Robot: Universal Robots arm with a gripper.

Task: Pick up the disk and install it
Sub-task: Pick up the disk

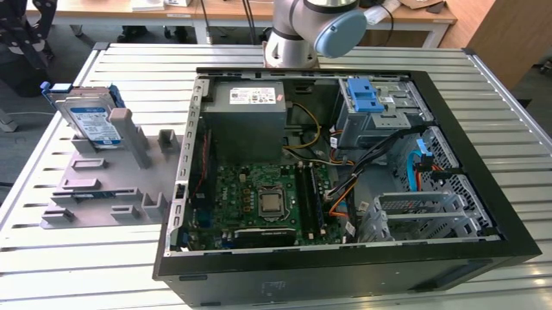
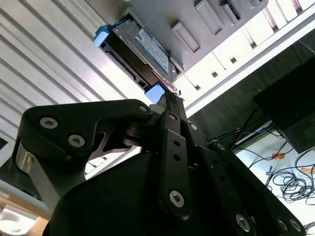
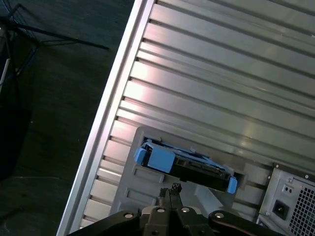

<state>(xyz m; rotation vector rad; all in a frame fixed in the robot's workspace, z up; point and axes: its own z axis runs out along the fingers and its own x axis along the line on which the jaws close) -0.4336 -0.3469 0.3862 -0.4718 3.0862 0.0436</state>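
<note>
**Disk on edge in its stand, gripper closed and apart from it**

The disk [image 1: 93, 119] sits in the upper left of the exterior view. It stands on edge and tilted in a grey slotted stand [image 1: 103, 187], with its white-and-blue label facing out and its blue carrier frame around the edges. Both wrist views show the same disk [image 3: 184, 164] [image 2: 140, 46] in the stand. The gripper [image 3: 172, 188] [image 2: 170, 96] is clear of it, its thin fingers pressed together with nothing between them.

The stand lies flat on a table [image 1: 147, 64] of ribbed, pale metal slats with a raised rim. Just beside the stand, toward the exterior view's right, an open black computer case [image 1: 345, 278] takes up the middle of the table, its boards and cables showing. The arm [image 1: 298, 32] rises at the top centre, behind the case.

Wooden desks [image 1: 112, 10] run along the top edge. The first wrist view shows a dark floor [image 3: 49, 98] past the table rim, and the second shows loose cables [image 2: 290, 182] on it.
</note>
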